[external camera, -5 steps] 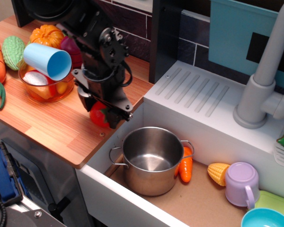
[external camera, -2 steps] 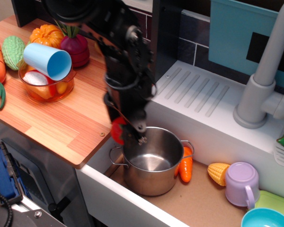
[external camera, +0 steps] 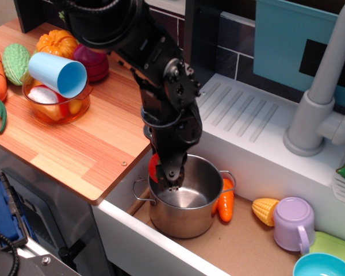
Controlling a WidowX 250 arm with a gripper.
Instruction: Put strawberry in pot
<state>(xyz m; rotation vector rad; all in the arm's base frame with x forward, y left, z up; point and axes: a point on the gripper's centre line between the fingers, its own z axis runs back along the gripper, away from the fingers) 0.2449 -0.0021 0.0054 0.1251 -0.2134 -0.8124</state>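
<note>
The shiny steel pot (external camera: pixel 187 215) stands in the sink basin, near its left wall. My gripper (external camera: pixel 165 172) reaches down over the pot's left rim and is shut on the red strawberry (external camera: pixel 154 167). Only a red sliver of the strawberry shows at the fingers' left side, at about rim height just inside the pot's left edge. The rest of it is hidden by the black fingers.
A toy carrot (external camera: pixel 225 200), a corn piece (external camera: pixel 265 210) and a lilac mug (external camera: pixel 293 223) lie in the sink to the pot's right. A glass bowl of toy food (external camera: pixel 54 105) with a blue cup (external camera: pixel 57 73), a radish (external camera: pixel 92 62) and a pumpkin (external camera: pixel 56 42) sit on the wooden counter (external camera: pixel 86 149). A grey faucet (external camera: pixel 325 86) stands at the right.
My gripper has carried the strawberry from the counter edge rightward and down, and now holds it at the pot's left rim instead of outside it.
</note>
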